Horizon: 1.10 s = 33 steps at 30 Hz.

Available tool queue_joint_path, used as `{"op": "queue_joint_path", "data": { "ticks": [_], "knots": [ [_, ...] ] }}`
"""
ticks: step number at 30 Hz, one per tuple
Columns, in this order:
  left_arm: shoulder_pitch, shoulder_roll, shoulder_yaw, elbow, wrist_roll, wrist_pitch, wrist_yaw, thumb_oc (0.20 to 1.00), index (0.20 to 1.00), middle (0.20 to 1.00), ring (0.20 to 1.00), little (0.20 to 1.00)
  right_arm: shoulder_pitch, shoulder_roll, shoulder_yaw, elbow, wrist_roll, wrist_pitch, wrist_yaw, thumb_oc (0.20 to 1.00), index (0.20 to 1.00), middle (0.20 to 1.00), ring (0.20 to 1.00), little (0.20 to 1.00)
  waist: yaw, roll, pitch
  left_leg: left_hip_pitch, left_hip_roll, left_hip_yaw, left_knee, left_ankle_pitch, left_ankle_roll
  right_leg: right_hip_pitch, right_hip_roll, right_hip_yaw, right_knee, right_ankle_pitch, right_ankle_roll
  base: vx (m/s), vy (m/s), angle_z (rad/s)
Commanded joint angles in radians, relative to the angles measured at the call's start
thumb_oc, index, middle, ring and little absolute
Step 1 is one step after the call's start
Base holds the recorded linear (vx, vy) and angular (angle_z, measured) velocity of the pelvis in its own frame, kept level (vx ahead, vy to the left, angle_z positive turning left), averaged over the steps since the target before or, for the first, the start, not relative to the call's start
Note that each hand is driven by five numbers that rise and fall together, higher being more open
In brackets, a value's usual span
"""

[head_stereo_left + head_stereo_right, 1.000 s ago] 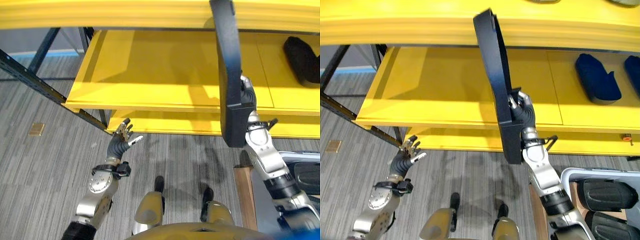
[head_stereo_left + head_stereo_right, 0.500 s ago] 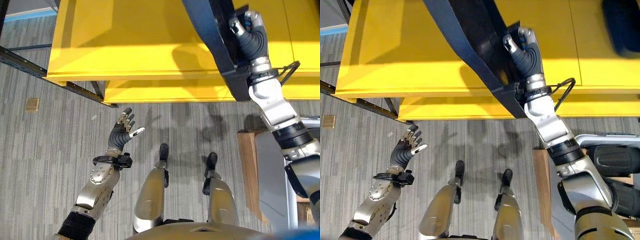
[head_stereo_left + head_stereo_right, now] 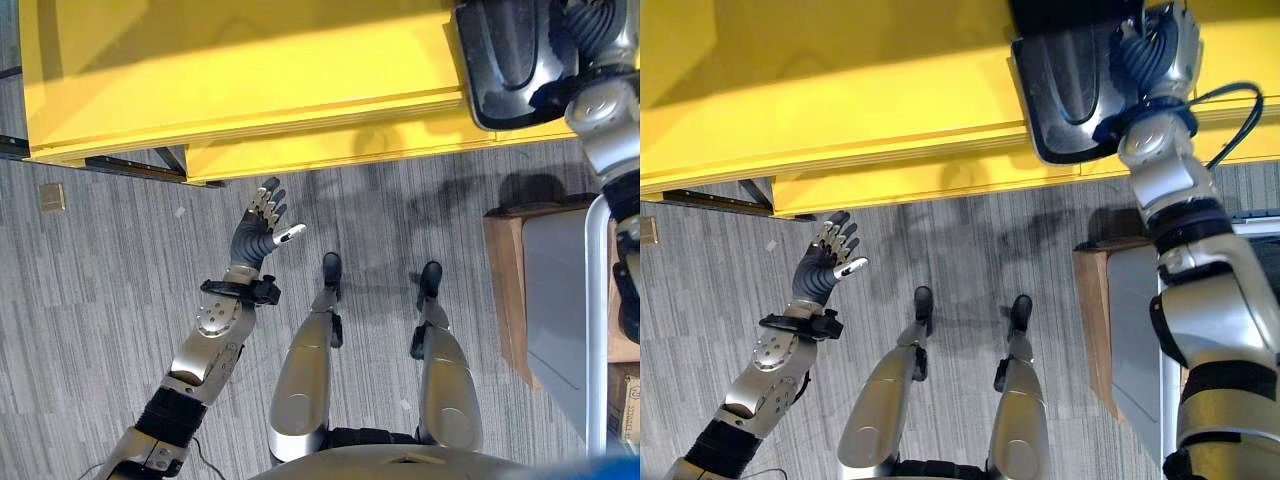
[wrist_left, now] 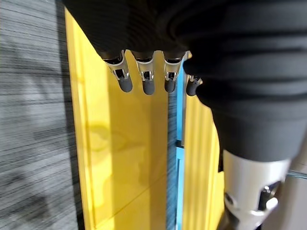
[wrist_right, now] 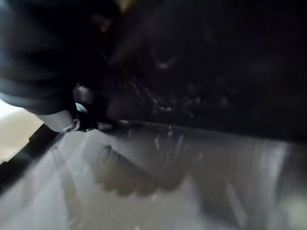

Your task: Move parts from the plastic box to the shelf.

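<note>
R hand (image 3: 1152, 52) grips glossy black moulded part (image 3: 1072, 95) at yellow shelf (image 3: 840, 110).

1. Broad bare yellow shelf (image 3: 230, 70) surface left of the black part (image 3: 510, 55); open room to pass there.
2. Black part lying over the shelf's front edge at right, gripped by the right hand (image 3: 1155, 50); blocks that stretch.
3. Grey floor (image 3: 90, 300) under the shelf front unobstructed around the left hand (image 3: 262, 225), held with fingers spread, apart from the shelf.
4. Plastic box (image 3: 565, 300) with wooden edge at right, closing off that side.
</note>
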Motion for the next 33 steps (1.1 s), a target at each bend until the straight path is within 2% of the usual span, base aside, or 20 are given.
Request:
{"op": "queue_joint_path", "data": {
  "ticks": [1, 13, 15, 25, 33],
  "knots": [
    [0.059, 0.033, -0.016, -0.059, -0.007, -0.069, 0.018, 1.000, 1.000, 1.000, 1.000, 1.000, -0.123, -0.059, 0.050, -0.014, -0.039, -0.029, -0.037, 0.200, 0.200, 0.200, 0.200, 0.200, 0.017, -0.026, -0.063, -0.035, 0.051, -0.063, 0.031, 0.008, -0.055, 0.018, -0.045, -0.006, 0.161, -0.131, 0.020, 0.00, -0.012, 0.03],
    [0.016, 0.028, -0.021, -0.052, -0.026, -0.083, 0.035, 1.000, 1.000, 1.000, 1.000, 1.000, -0.280, -0.031, 0.161, 0.123, 0.029, -0.034, -0.017, 0.200, 0.200, 0.200, 0.200, 0.200, 0.030, -0.047, -0.063, -0.053, 0.049, -0.081, 0.034, 0.014, -0.059, 0.014, -0.043, -0.019, 0.166, -0.131, 0.017, 0.00, -0.004, 0.03],
    [0.006, 0.032, -0.024, -0.053, -0.036, -0.088, 0.041, 1.000, 1.000, 1.000, 1.000, 1.000, -0.320, -0.012, 0.168, 0.193, 0.090, -0.040, -0.013, 0.200, 0.200, 0.200, 0.200, 0.200, 0.039, -0.052, -0.063, -0.060, 0.046, -0.088, 0.038, 0.013, -0.059, 0.015, -0.045, -0.025, 0.169, -0.131, 0.016, 0.00, -0.001, 0.15],
    [-0.006, 0.041, -0.031, -0.052, -0.045, -0.085, 0.050, 1.000, 1.000, 1.000, 1.000, 1.000, -0.373, 0.043, 0.166, 0.330, 0.254, -0.055, 0.022, 0.200, 0.200, 0.200, 0.200, 0.200, 0.068, -0.059, -0.071, -0.088, 0.034, -0.105, 0.050, 0.009, -0.058, 0.022, -0.048, -0.044, 0.153, -0.128, 0.019, 0.00, 0.000, 0.07],
    [-0.004, 0.045, -0.040, -0.051, -0.055, -0.082, 0.055, 1.000, 1.000, 1.000, 1.000, 1.000, -0.397, 0.037, 0.150, 0.366, 0.338, -0.064, 0.021, 0.200, 0.200, 0.200, 0.200, 0.200, 0.091, -0.058, -0.078, -0.105, 0.022, -0.124, 0.053, 0.008, -0.057, 0.039, -0.055, -0.066, 0.136, -0.129, 0.021, 0.02, 0.002, 0.09]
  ]
}}
